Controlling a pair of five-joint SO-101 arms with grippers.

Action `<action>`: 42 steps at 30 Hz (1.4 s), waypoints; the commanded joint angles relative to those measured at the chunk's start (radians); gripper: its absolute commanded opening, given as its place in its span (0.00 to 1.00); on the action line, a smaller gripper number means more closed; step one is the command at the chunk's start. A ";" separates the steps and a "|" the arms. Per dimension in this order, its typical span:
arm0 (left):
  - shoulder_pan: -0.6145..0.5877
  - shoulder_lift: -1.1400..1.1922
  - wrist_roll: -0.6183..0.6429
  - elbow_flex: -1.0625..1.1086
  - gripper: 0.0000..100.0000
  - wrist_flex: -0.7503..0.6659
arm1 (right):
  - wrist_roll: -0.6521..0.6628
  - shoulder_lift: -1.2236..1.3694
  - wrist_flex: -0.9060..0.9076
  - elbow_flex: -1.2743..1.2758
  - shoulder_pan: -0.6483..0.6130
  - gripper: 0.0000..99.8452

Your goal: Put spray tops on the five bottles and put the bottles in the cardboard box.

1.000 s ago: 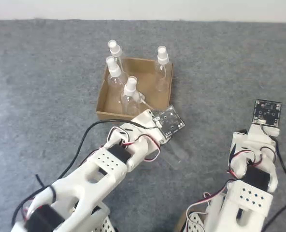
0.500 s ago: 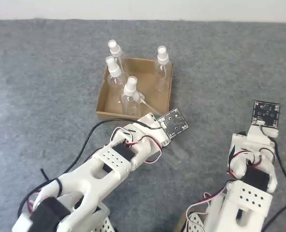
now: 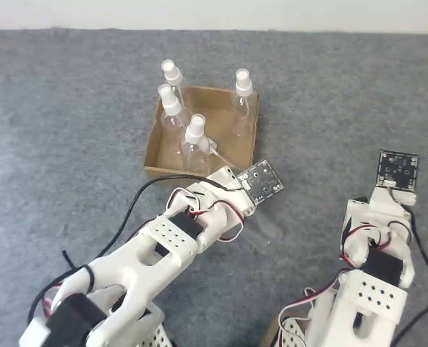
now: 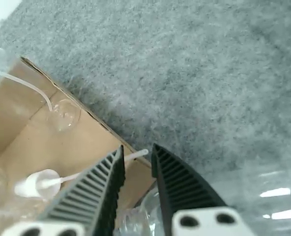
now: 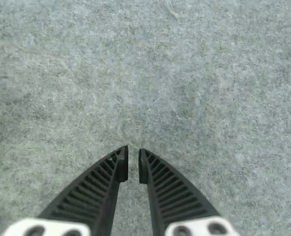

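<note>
Left gripper (image 4: 137, 153), ribbed black, above clear bottle (image 4: 271, 194), brown cardboard box (image 4: 32, 142)

Four bottles (image 3: 172, 108) stand in the box (image 3: 155, 148), three toward its left wall and one at its far right corner. A fifth bottle (image 3: 266, 230) lies on the carpet (image 3: 69, 108) just off the box's near right corner.

fifth bottle (image 3: 264, 230): partly hidden under left arm (image 3: 199, 225); cardboard box (image 3: 155, 144): near corner covered
</note>
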 commanded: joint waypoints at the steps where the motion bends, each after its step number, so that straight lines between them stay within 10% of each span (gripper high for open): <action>1: 0.002 -0.006 0.000 -0.053 0.08 -0.028 | 0.000 -0.031 -0.021 -0.014 0.004 0.01; 26: 0.044 -0.018 -0.006 -0.053 0.01 -0.021 | 0.002 -0.031 -0.021 -0.014 0.004 0.01; 42: 0.041 -0.020 0.002 -0.229 0.01 0.221 | 0.002 -0.031 -0.021 -0.012 0.005 0.01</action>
